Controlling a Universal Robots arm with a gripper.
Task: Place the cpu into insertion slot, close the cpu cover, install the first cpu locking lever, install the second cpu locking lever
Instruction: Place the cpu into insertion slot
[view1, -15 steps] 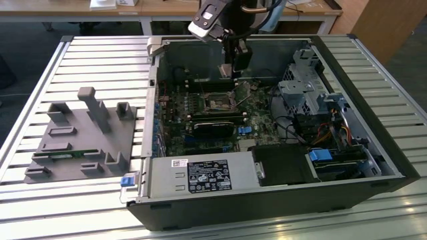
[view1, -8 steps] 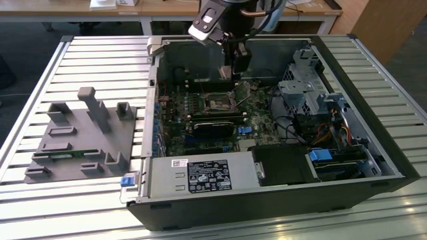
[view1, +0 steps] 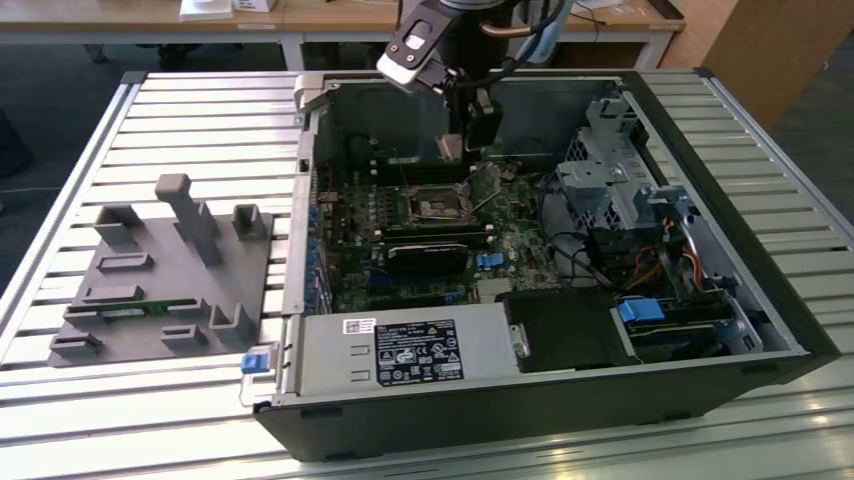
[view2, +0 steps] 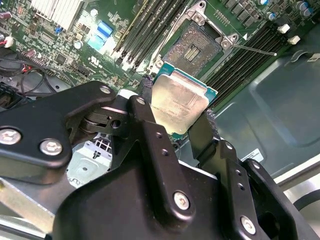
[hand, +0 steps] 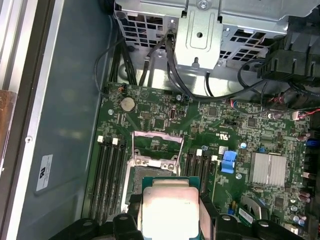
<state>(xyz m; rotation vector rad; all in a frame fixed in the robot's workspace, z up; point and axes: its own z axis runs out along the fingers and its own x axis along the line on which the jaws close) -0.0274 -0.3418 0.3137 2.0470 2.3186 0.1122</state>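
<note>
My gripper (view1: 454, 150) hangs inside the open computer case (view1: 747, 250), shut on the cpu (view2: 177, 100). The cpu is a flat square chip with a dull silver top, pinched by its edges between the two black fingers (view2: 145, 90). It hovers tilted a little above the insertion slot (view2: 192, 47), which lies bare on the green motherboard. The first wrist view has the cpu (hand: 167, 205) just short of the slot, hiding part of it. The cpu cover (hand: 156, 136), a thin silver frame, stands swung open on the slot's far side. A thin locking lever (view2: 255, 50) sticks out beside the slot.
Memory slots (hand: 107, 170) flank the slot on both sides. A metal drive cage (view1: 601, 185) with cables stands at the exterior view's right, and a power supply (view1: 400, 350) at the case's near wall. A grey fixture block (view1: 174, 270) sits on the slatted table outside the case.
</note>
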